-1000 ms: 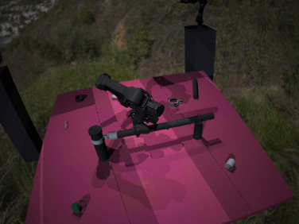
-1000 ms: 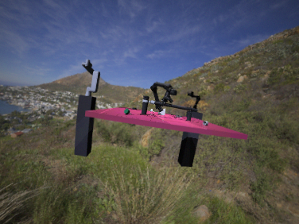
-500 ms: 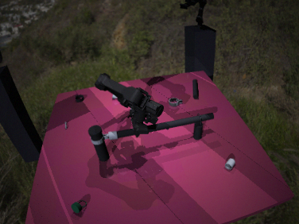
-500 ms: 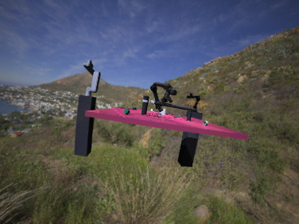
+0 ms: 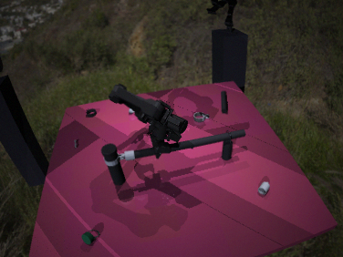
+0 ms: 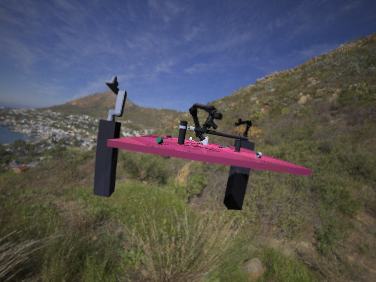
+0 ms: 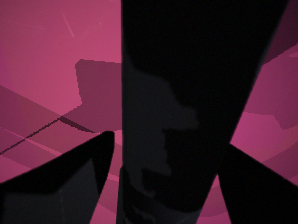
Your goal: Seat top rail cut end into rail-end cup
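Observation:
The dark top rail (image 5: 201, 141) (image 6: 225, 134) lies level above the pink table (image 5: 228, 219), through the loop cap on the short line post (image 5: 226, 149). Its left end sits in the pale rail-end cup (image 5: 129, 155), which hangs on the pale brace band (image 5: 109, 161) just below the cap of the big black post (image 5: 116, 170) (image 6: 182, 134). My gripper (image 5: 161, 148) (image 6: 204, 131) straddles the rail near the cup. In the wrist view the rail (image 7: 190, 75) fills the middle, and pink shows between it and the right finger; the fingers stand open.
On the table lie a green cap (image 5: 88, 237), a white cylinder (image 5: 264, 188), a dark ring (image 5: 91, 110), a metal clamp (image 5: 202, 118), a short black post (image 5: 223, 102) and a small grey piece (image 5: 76, 143). Dark pillars (image 5: 229, 52) (image 5: 18, 137) stand beside the table.

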